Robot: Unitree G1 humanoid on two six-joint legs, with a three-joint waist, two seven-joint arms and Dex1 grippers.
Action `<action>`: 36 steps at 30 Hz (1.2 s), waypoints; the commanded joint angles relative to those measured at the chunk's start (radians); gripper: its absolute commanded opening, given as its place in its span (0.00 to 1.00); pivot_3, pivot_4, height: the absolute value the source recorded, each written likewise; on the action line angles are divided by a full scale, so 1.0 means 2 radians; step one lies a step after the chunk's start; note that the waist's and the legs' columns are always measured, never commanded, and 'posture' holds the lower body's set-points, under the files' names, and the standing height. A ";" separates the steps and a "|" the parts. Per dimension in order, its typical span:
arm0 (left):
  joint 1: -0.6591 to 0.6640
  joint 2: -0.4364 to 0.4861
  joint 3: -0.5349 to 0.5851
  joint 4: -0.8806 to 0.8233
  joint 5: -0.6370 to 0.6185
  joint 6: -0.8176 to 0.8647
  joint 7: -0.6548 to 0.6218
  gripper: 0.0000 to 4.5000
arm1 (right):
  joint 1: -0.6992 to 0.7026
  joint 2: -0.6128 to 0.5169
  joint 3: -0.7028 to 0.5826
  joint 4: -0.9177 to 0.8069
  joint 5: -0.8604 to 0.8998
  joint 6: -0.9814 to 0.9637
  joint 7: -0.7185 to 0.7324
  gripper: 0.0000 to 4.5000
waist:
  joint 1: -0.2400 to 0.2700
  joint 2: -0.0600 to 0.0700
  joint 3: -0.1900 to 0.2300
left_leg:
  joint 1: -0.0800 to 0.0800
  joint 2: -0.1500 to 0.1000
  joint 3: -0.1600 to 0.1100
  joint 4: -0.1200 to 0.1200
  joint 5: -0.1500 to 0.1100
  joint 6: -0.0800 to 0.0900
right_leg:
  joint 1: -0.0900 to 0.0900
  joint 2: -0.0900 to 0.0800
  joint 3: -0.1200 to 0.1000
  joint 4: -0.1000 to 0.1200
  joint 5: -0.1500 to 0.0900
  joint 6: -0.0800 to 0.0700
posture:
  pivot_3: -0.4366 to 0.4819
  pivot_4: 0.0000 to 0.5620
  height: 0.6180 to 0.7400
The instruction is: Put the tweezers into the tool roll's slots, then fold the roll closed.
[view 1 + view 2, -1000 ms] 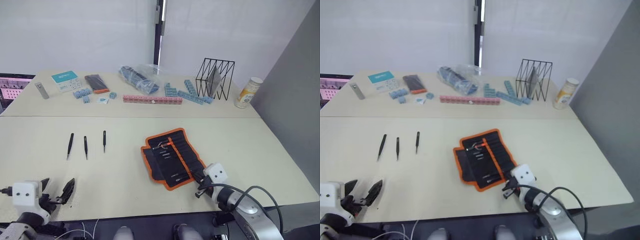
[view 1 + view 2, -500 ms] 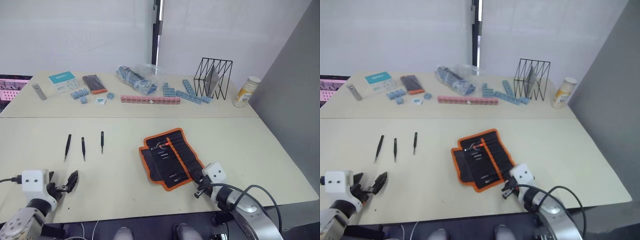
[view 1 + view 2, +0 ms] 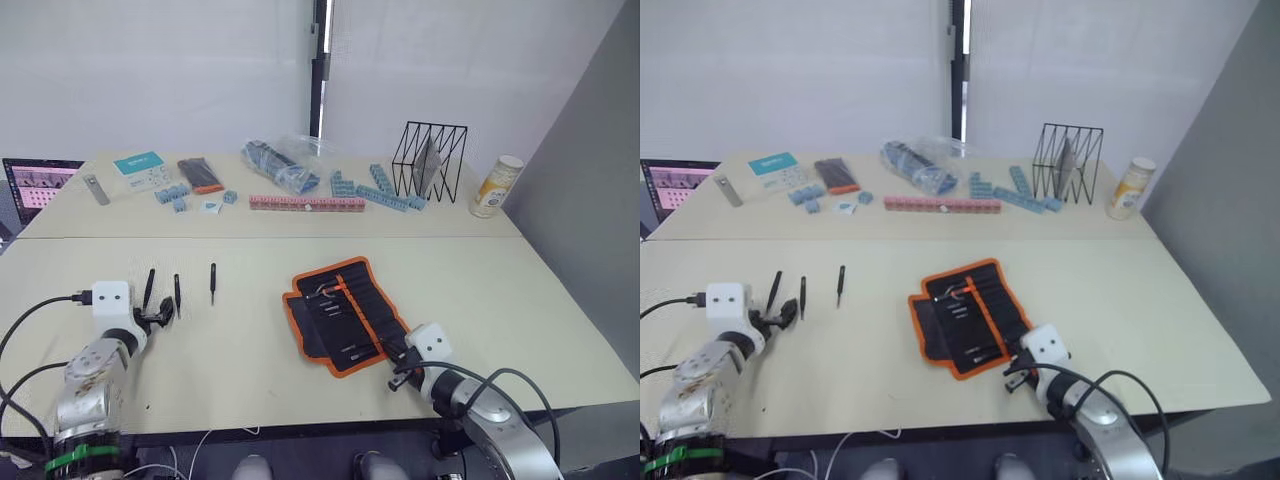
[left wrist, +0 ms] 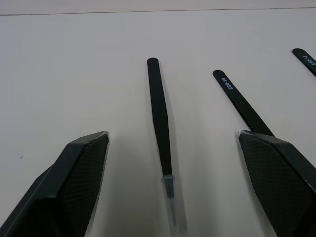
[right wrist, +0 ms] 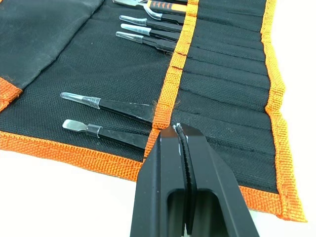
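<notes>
Three black tweezers lie side by side on the beige table, the left one [image 3: 149, 287], the middle one [image 3: 177, 293] and the right one [image 3: 212, 282]. My left gripper [image 3: 160, 316] is open just short of them. In the left wrist view its fingers [image 4: 81, 173] straddle the leftmost tweezers [image 4: 159, 113], with the middle pair [image 4: 242, 101] beside it. The tool roll [image 3: 345, 312] lies unfolded, black with orange edging. Several metal tools [image 5: 111, 103] sit in its slots [image 5: 222, 84]. My right gripper [image 5: 178, 129] is shut at the roll's near edge, over the orange strip [image 5: 170, 89].
The back table holds a wire rack [image 3: 428, 158], a bottle [image 3: 495, 186], blue blocks [image 3: 385, 190], a pink strip [image 3: 305, 202], a plastic bag [image 3: 285, 160], a black-and-orange box [image 3: 200, 174] and a teal-and-white box [image 3: 140, 166]. A monitor [image 3: 40, 185] stands far left.
My left gripper has moved forward from the table's near edge up to the leftmost tweezers. The camera view has shifted slightly. The right gripper stays at the roll's edge.
</notes>
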 commanded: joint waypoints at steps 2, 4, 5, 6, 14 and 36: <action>-0.002 -0.011 -0.022 0.038 0.010 0.012 0.009 0.82 | 0.019 -0.004 0.018 0.031 -0.007 0.040 0.002 0.00 | 0.000 0.001 0.000 | 0.000 -0.001 -0.001 0.000 0.000 0.000 | 0.000 0.000 0.000 0.000 0.000 0.000 | 0.48 0.27 0.98; -0.002 -0.011 -0.024 0.038 0.008 0.012 0.006 0.67 | 0.020 -0.004 0.018 0.029 -0.007 0.040 0.000 0.00 | 0.000 0.002 0.000 | 0.000 -0.001 -0.002 0.000 0.000 0.000 | 0.000 0.000 0.000 0.000 0.000 0.000 | 0.48 0.27 0.98; -0.002 -0.012 -0.025 0.037 0.006 0.012 0.005 0.60 | 0.020 -0.004 0.018 0.028 -0.007 0.040 0.000 0.00 | 0.000 0.002 0.000 | 0.000 -0.001 -0.002 0.000 0.000 0.000 | 0.000 0.000 0.000 0.000 0.000 0.000 | 0.48 0.27 0.98; -0.002 -0.012 -0.025 0.037 0.005 0.013 0.004 0.53 | 0.021 -0.004 0.019 0.028 -0.007 0.040 -0.001 0.00 | 0.000 0.003 0.000 | 0.001 -0.002 -0.002 0.000 0.000 0.000 | 0.000 0.000 0.000 0.000 0.000 0.000 | 0.48 0.27 0.98; -0.011 -0.011 -0.012 0.033 -0.002 0.021 0.019 0.01 | 0.021 -0.006 0.019 0.027 -0.006 0.041 -0.003 0.00 | -0.002 0.004 -0.001 | 0.001 -0.003 -0.004 0.000 0.000 0.000 | 0.000 0.000 0.000 0.000 0.000 0.000 | 0.48 0.27 0.98; -0.142 0.092 -0.099 -0.126 -0.065 0.019 -0.166 0.01 | 0.008 -0.010 0.021 0.040 -0.010 0.041 0.011 0.00 | -0.009 -0.012 0.004 | 0.000 -0.002 -0.004 -0.002 -0.003 -0.002 | -0.002 0.001 0.000 0.000 0.001 0.000 | 0.48 0.27 0.98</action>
